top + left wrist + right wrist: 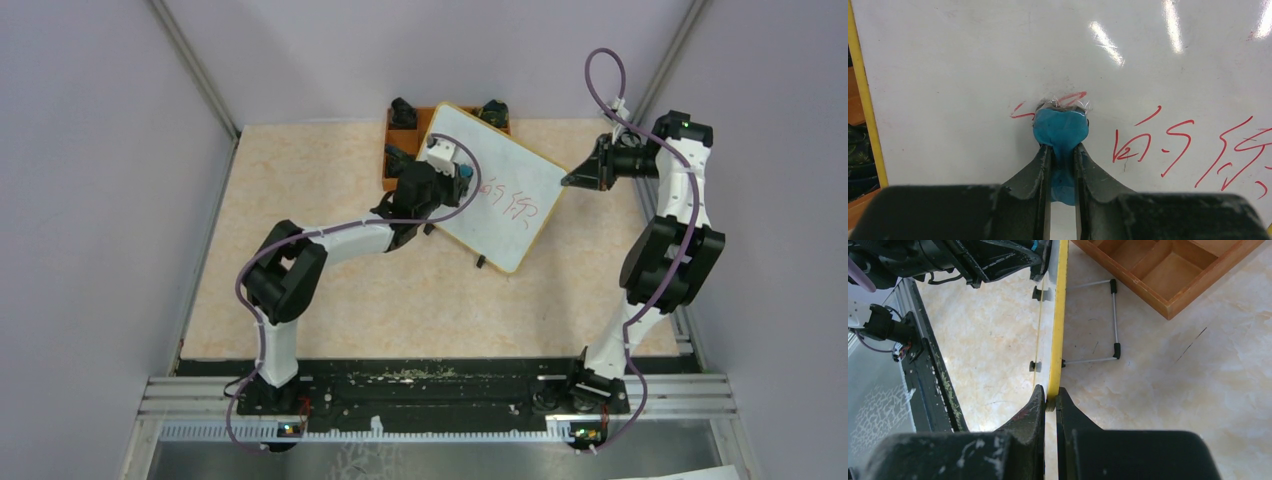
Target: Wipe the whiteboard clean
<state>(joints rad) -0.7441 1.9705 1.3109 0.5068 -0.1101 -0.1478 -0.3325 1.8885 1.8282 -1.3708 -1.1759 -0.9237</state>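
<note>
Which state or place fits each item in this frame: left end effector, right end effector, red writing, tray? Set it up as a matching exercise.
Things:
1. left end effector
2. right end effector
3. red writing
4. tray

States or places:
A. pinching the yellow edge of the whiteboard
B. partly hidden behind the whiteboard in the top view
C. shut on the blue eraser
D. on the whiteboard's face

Pairs: 1-C, 2-A, 3-D, 4-B

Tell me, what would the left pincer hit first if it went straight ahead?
The whiteboard: the blue pad in the left pincer already seems to touch it, on the red writing.
</note>
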